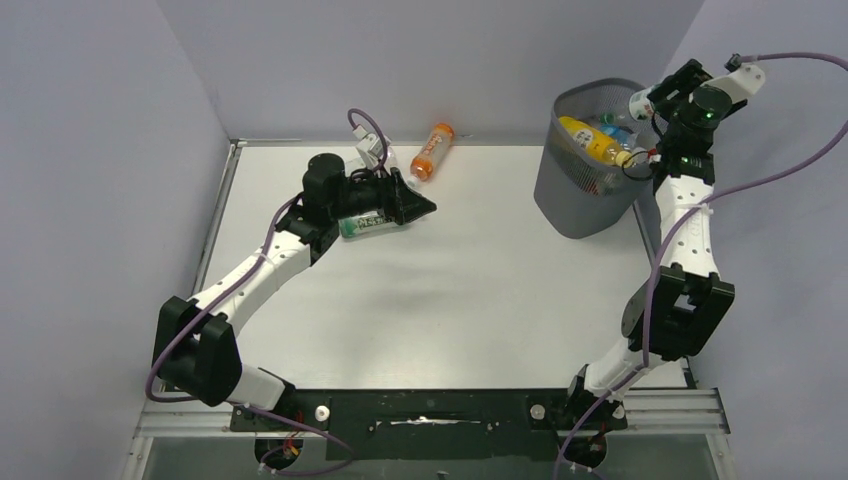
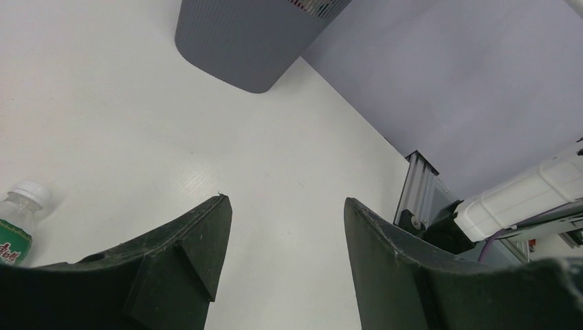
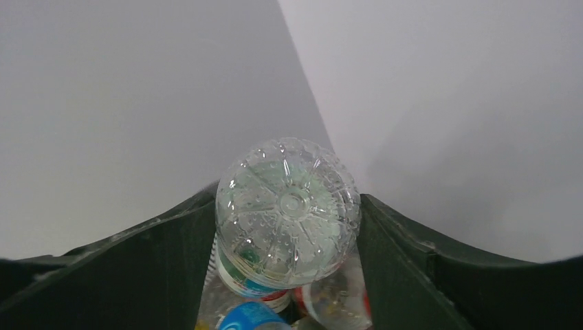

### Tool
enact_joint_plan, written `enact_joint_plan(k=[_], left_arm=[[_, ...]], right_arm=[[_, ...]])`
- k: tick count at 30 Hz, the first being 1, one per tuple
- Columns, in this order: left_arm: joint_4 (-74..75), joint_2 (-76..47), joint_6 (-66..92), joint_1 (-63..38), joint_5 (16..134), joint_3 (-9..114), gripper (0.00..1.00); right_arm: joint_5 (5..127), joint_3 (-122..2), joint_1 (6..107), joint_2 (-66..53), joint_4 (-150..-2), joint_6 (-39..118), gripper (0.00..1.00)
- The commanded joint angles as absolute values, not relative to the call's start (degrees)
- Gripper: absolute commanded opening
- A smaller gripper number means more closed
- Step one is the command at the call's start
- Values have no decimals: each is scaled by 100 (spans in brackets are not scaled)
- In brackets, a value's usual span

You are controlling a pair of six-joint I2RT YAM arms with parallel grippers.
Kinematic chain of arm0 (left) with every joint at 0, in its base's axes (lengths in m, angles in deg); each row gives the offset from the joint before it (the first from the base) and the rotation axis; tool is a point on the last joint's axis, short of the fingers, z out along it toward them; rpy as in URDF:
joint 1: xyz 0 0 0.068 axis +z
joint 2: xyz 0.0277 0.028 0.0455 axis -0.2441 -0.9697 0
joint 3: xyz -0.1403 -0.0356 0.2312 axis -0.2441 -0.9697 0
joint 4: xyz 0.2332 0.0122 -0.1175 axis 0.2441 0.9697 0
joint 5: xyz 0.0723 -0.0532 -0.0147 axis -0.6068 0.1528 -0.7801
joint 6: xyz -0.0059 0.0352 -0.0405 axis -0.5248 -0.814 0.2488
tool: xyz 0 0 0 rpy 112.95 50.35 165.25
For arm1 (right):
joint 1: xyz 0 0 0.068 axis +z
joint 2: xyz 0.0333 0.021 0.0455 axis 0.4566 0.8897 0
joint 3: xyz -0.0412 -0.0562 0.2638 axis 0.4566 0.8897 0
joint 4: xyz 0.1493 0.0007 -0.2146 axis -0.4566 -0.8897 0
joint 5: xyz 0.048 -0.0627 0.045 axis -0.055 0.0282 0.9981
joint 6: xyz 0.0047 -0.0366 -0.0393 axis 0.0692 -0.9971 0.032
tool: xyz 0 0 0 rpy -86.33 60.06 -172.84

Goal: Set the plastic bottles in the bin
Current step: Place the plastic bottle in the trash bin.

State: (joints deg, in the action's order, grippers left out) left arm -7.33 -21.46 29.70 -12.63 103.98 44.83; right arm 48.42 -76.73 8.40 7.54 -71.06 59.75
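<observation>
While clear bottle (image 3: 287, 213) is being pinched over the bin (image 1: 580, 195) by right gripper (image 3: 289, 196) for dropping,
left gripper (image 2: 287, 201) is being held open, empty, nothing grabbed yet.

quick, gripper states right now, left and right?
Left gripper: open, nothing between the jaws.
Right gripper: closed on a clear bottle, above the bin.

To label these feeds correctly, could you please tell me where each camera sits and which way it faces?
Top external: above and behind, looking down on table, bin, left arm, right arm.
Left wrist: faces across the table toward the bin; own open fingers.
Right wrist: above binned bottles; clear bottle between own fingers.
Shared: bin, top and left wrist.
</observation>
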Motion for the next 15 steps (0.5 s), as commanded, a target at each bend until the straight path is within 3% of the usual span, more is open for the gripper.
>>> enact_joint_plan(k=[1,5,15], left_arm=[[-1109,-2006,3015,-1215,10485,4534,60],[-1074,-2003,2992,-1206,10471,4543,60],[-1115,-2106,3044,-1206,10473,4558,60]], right_arm=[[4757,-8162,1122,706,-6969,5505,75],[4689,-8183,1254,558,-7283,5445,96],[4716,-8411,1271,-267,-8387,5536,98]])
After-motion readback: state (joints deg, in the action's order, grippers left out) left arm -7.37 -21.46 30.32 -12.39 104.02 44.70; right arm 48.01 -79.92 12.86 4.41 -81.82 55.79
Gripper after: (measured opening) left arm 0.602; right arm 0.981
